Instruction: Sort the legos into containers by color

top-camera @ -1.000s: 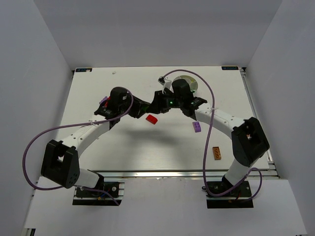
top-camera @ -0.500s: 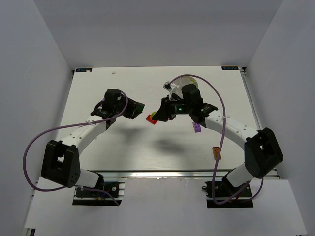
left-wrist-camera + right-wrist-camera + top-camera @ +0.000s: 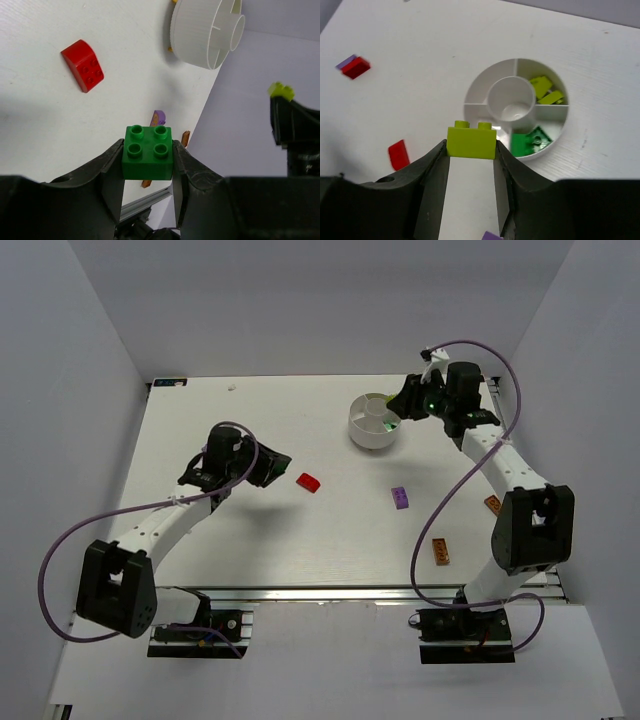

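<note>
Gripping a green brick (image 3: pixel 148 153) in left jaws, yellow-green brick (image 3: pixel 471 141) in right jaws

left end effector (image 3: pixel 148 159) clamped tight, right end effector (image 3: pixel 471 149) clamped tight

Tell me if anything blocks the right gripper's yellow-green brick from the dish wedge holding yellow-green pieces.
Nothing visible does. The right gripper holds the yellow-green brick raised beside the dish; that wedge lies open, just past the centre well.
</note>
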{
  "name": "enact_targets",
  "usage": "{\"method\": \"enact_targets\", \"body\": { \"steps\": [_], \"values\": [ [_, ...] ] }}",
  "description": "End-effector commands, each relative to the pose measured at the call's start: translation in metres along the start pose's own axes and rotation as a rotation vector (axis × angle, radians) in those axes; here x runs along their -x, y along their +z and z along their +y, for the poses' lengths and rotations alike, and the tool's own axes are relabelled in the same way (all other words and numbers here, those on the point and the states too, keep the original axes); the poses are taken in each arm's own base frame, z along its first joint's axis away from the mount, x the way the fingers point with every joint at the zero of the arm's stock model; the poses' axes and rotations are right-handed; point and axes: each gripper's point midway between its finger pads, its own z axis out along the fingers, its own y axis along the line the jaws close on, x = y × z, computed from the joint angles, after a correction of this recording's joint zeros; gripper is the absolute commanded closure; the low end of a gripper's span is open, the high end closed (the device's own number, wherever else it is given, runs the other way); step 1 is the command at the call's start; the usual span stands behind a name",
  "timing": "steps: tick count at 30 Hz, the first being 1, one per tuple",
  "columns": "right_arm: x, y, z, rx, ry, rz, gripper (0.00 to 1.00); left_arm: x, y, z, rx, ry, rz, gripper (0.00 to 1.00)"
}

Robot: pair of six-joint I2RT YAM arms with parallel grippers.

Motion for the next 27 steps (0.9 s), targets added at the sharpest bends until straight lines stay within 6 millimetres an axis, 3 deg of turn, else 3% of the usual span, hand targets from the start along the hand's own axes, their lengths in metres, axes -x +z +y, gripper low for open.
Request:
{"method": "enact_targets", "body": {
  "steps": [1,3,4,5,7,8,9,10,12,13,27],
  "values": [
    [0.02,0.011,-0.035,-0.116,-0.047,-0.037,1.0,-0.001,-0.015,-0.004,-0.055,0.05,-0.013,1.0],
    [0.025,0.019,-0.049,-0.146,-0.007,-0.044,1.0,-0.002,-0.019,-0.004,-0.065,0.055,-0.021,1.0],
    [0.017,0.029,-0.065,-0.17,0.024,-0.027,1.0,-0.002,-0.021,-0.003,-0.067,0.061,-0.024,1.0],
    [0.031,0.031,-0.07,-0.18,0.049,-0.054,1.0,-0.002,-0.022,-0.003,-0.069,0.063,-0.028,1.0],
    [0.031,0.045,-0.086,-0.186,0.099,-0.054,1.0,-0.003,-0.025,-0.001,-0.072,0.067,-0.032,1.0],
    [0.021,0.051,-0.092,-0.191,0.111,-0.033,1.0,-0.003,-0.026,-0.002,-0.078,0.07,-0.034,1.0],
    [0.031,0.055,-0.093,-0.186,0.106,-0.052,1.0,-0.003,-0.027,0.001,-0.074,0.07,-0.038,1.0],
    [0.023,0.065,-0.099,-0.186,0.114,-0.035,1.0,-0.003,-0.029,0.0,-0.082,0.072,-0.041,1.0],
    [0.031,0.07,-0.104,-0.189,0.107,-0.052,1.0,-0.003,-0.03,0.002,-0.08,0.074,-0.045,1.0],
    [0.025,0.076,-0.109,-0.194,0.111,-0.041,1.0,-0.004,-0.03,0.004,-0.076,0.073,-0.044,1.0],
    [0.004,0.1,-0.115,-0.14,0.138,-0.02,0.99,-0.006,-0.025,0.005,-0.079,0.068,-0.031,1.0]
  ]
}}
